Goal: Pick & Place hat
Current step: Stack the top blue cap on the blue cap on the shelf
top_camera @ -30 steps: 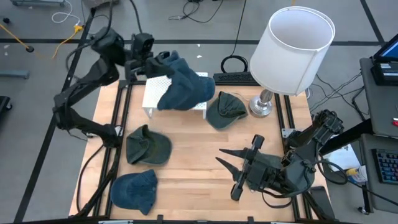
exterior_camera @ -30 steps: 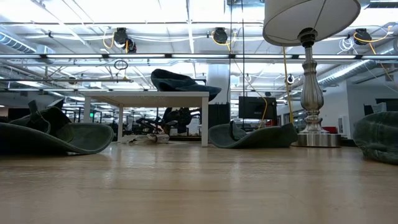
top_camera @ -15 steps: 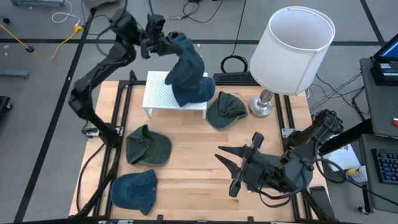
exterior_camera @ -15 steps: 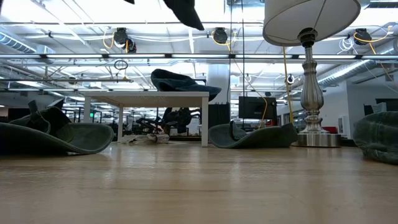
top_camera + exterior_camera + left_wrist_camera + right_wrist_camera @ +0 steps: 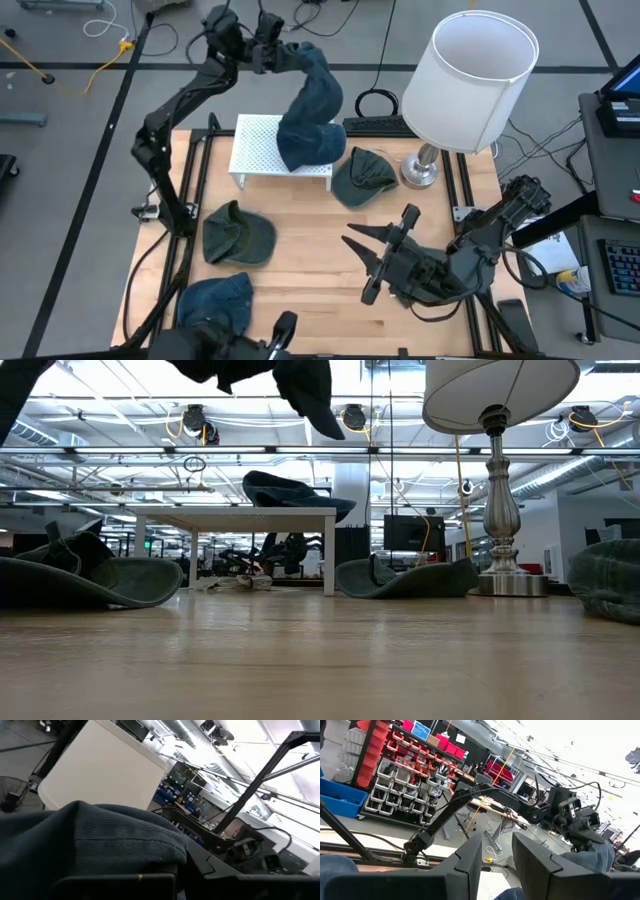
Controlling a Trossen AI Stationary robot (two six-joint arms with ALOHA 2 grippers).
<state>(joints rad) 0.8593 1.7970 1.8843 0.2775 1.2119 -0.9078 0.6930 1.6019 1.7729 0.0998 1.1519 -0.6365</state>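
A blue hat [image 5: 318, 82] hangs high over the table's far edge, and my left gripper [image 5: 280, 55] is shut on it. In the low view this hat [image 5: 300, 385] shows at the top, well above a second dark blue hat [image 5: 290, 490]. That second hat lies on the white stand [image 5: 250, 150]. Three green hats [image 5: 360, 175] [image 5: 238, 236] and another blue hat [image 5: 215, 300] lie on the wooden table. My right gripper [image 5: 356, 268] hovers open above the table's near right part, with nothing between its fingers. My left gripper pinches the blue hat's upper end [image 5: 125, 862] between its two fingers, which point roughly level from the table's left side. The gripper's own body hides which part of the hat that is. The hat hangs slack below the fingers, clear of the stand and of the hat on it.
A lamp with a large white shade [image 5: 470, 75] and a metal foot [image 5: 420, 170] stands at the far right, close to the farthest green hat. A dark frame [image 5: 195, 180] runs along the table's sides. Bare wood [image 5: 300, 260] lies in the middle.
My left gripper has swung toward the table's far edge and somewhat to the right, still shut on the blue hat. The hat has gone with it and now hangs stretched out lower beneath the fingers, above the stand's right end.
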